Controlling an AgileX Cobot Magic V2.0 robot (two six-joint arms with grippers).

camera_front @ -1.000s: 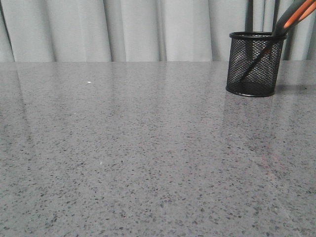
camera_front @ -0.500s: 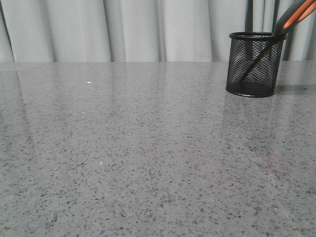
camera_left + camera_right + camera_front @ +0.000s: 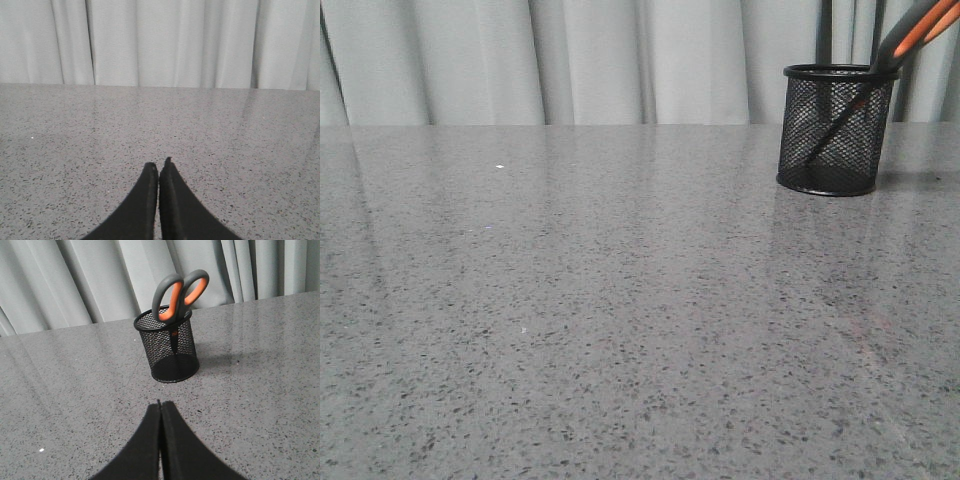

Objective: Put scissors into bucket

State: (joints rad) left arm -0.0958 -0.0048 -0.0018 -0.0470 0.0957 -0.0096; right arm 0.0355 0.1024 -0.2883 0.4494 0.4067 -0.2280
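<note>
The black wire-mesh bucket [image 3: 835, 130] stands upright at the far right of the grey speckled table. The scissors [image 3: 918, 32] stand in it blades down, leaning right, with the grey and orange handles sticking out above the rim. In the right wrist view the bucket [image 3: 167, 347] holds the scissors [image 3: 179, 290] a short way ahead of my right gripper [image 3: 160, 404], which is shut and empty. My left gripper [image 3: 158, 165] is shut and empty over bare table. Neither gripper shows in the front view.
A pale pleated curtain [image 3: 600, 60] hangs behind the table's far edge. A small white speck [image 3: 500, 166] lies on the table at the far left.
</note>
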